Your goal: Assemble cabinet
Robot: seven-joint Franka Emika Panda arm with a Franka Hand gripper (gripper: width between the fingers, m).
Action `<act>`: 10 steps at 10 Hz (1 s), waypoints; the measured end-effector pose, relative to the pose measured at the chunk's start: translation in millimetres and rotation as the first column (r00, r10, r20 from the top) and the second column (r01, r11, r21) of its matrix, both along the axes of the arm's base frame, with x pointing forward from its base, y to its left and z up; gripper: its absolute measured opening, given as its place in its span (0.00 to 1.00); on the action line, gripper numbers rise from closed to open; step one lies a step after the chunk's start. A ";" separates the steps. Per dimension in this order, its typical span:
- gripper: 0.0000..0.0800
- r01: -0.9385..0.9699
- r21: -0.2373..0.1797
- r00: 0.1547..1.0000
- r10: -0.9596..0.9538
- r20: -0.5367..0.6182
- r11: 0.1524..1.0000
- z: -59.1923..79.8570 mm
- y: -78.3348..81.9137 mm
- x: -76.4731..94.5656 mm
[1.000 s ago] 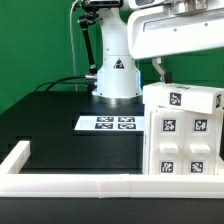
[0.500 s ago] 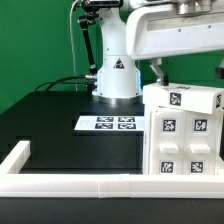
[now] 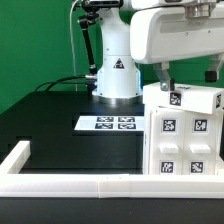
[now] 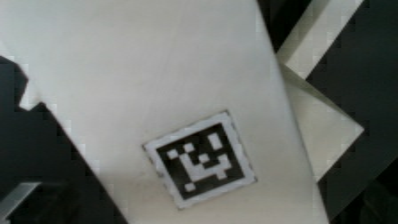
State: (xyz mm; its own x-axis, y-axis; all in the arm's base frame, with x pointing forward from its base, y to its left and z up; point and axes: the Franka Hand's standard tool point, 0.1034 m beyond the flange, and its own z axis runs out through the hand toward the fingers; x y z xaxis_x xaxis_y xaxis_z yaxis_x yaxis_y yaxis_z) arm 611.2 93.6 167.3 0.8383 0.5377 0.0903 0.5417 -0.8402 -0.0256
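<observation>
The cabinet (image 3: 185, 135) is a white box with black-and-white tags on its top and front, standing on the black table at the exterior view's right. My gripper (image 3: 188, 78) hangs right above its top. Two dark fingers (image 3: 164, 76) show well apart, one at each side of the top's rear part, with nothing between them. In the wrist view a white cabinet panel (image 4: 160, 90) with one tag (image 4: 199, 158) fills the picture at close range. The fingertips barely show there.
The marker board (image 3: 108, 123) lies flat on the table in front of the robot base (image 3: 116, 75). A long white border rail (image 3: 90, 186) runs along the table's front edge and turns up at the exterior view's left.
My hand has come down a little toward the cabinet top, and its second finger now shows at the exterior view's right. The cabinet has not moved.
</observation>
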 end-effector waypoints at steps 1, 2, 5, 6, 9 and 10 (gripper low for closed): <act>1.00 -0.021 -0.005 1.000 0.021 -0.004 1.000 -1.0 0.1 -0.9; 1.00 -0.090 -0.011 0.996 0.090 -0.002 0.996 -2.6 -0.9 -1.3; 1.00 -0.135 -0.016 0.991 0.134 -0.009 0.991 -9.5 -3.2 -3.4; 1.00 -0.134 -0.016 0.991 0.134 -0.011 0.991 -11.7 -3.2 -3.9; 0.85 -0.131 -0.017 0.991 0.131 -0.012 0.991 -12.4 -5.1 -3.7; 0.69 -0.119 -0.016 0.993 0.119 -0.012 0.993 -12.2 -5.3 -3.5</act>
State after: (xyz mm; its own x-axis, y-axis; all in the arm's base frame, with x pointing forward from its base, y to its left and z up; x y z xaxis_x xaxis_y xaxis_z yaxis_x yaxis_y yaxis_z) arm 607.7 88.3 155.0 0.7690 0.6353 0.0715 0.6378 -0.7700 -0.0186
